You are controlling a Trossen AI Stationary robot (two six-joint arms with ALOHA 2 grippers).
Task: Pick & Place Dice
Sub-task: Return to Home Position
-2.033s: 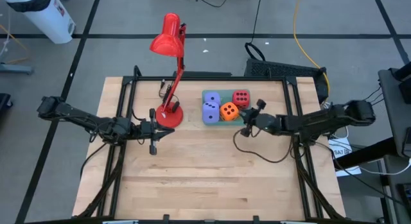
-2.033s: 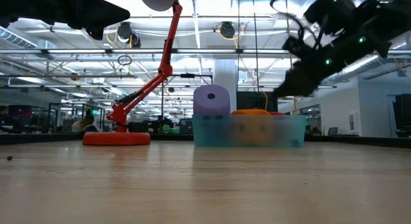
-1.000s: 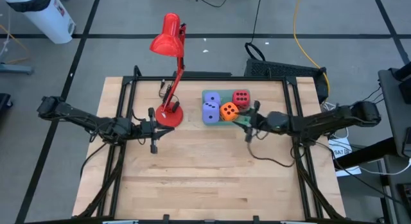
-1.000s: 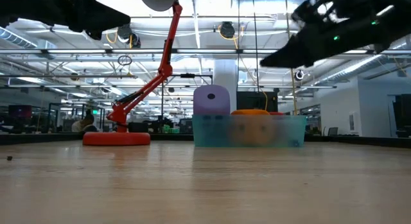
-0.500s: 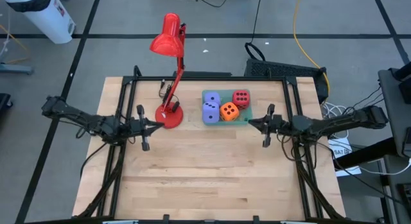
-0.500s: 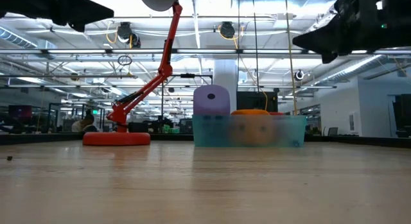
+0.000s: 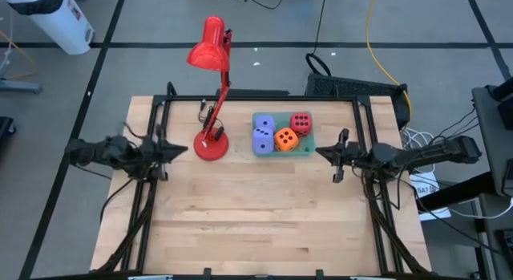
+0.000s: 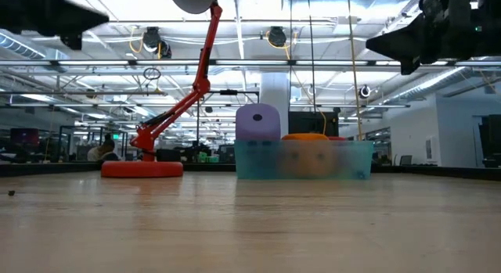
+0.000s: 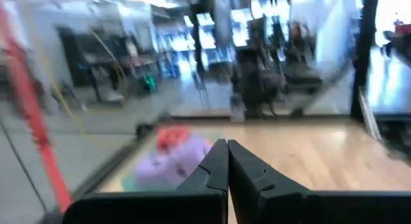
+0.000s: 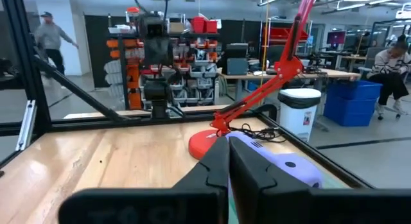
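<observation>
1. Nearest, the front half of the light wooden surface is lying bare. No die is resting anywhere on it, so I judge the picking to be finished.
2. Midway back, the left gripper is hanging high over the surface's left side, near the lamp's base. Its two dark fingers are pressed together on nothing.
3. The right gripper is mirroring it over the right side, near the bin's right end but raised well above it. Its fingers are likewise pressed together and carrying nothing. Both are pointing inward from the edges, which reads as a parking posture, since no die is left to carry.
4. Farther back, the translucent green plastic bin is holding all four soft dice with dark pips.
   - The two lavender-blue dice are sitting at its left, one behind the other.
   - The orange die is sitting front right.
   - The red die is sitting back right.
   - They are touching one another, and the walls are keeping them from rolling off.
5. Left of the bin and apart from it, the red metal desk lamp is leaning its arm backward, its base within the left arm's reach.
6. Farthest off, a person is standing in the room beyond.
</observation>
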